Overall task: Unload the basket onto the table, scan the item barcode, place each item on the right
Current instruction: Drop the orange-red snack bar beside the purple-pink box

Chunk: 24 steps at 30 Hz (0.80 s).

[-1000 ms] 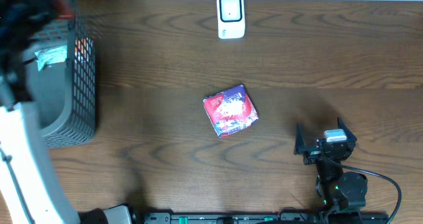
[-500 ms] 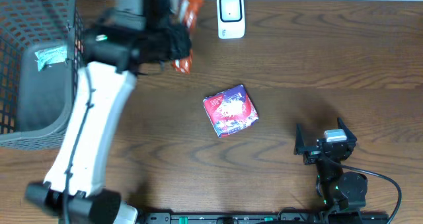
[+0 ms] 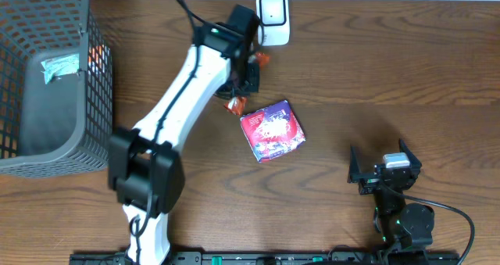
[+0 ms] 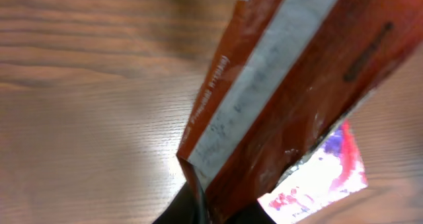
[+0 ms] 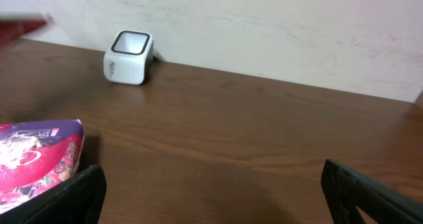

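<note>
While near scanner [image 3: 273, 19], pouch [image 4: 291, 85] beside packet [image 3: 272, 130].

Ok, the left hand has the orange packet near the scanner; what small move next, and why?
Probably let the orange packet go onto the table beside the pink packet: the left hand holds it just beside the scanner, and its jaws are starting to open.

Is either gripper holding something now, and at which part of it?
The left gripper pinches the orange packet near its middle; the right gripper is open and holds nothing.
</note>
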{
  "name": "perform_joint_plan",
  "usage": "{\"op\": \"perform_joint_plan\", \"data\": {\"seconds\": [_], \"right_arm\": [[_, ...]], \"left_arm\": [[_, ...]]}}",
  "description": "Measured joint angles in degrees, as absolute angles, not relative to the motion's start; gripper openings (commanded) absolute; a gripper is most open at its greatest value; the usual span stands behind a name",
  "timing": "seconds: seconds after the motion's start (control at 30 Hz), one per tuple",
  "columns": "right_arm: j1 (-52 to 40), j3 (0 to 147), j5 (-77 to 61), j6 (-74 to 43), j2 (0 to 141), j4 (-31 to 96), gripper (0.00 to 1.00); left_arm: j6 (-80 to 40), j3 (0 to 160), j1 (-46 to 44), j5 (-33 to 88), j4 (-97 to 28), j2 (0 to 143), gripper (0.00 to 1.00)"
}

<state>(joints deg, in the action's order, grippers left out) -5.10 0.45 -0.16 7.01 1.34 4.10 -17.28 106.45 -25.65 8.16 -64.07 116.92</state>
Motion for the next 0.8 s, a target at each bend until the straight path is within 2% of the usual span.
{"op": "perform_joint_plan", "data": {"seconds": [0.03, 0.07, 0.27, 0.43, 0.57, 0.8], "right_arm": [[-5.1, 0.45, -0.16, 7.01, 1.34, 4.08, 0.99], [-5.1, 0.45, -0.16, 7.01, 1.34, 4.08, 0.99], [-5.1, 0.45, -0.16, 7.01, 1.34, 4.08, 0.99], [-5.1, 0.45, -0.16, 7.01, 1.34, 4.1, 0.99], [-5.1, 0.45, -0.16, 7.01, 1.34, 4.08, 0.99], [-5.1, 0.45, -0.16, 7.01, 1.34, 4.1, 0.99]], "left_arm": [[-17.08, 106.41, -25.98, 8.1, -64.05, 118.02, 0.63], [-16.6, 106.41, -26.26, 8.08, -64.1, 118.93, 0.83], [-15.99, 106.32, -26.57, 7.94, -63.86, 119.85, 0.85], [-14.66, 108.88, -23.07, 7.97, -63.99, 118.39, 0.86], [-14.31, 113.49, -15.73, 7.94, -60.84, 112.66, 0.86], [-15.25, 117.12, 4.69, 7.4, -51.18, 96.66, 0.86]]}}
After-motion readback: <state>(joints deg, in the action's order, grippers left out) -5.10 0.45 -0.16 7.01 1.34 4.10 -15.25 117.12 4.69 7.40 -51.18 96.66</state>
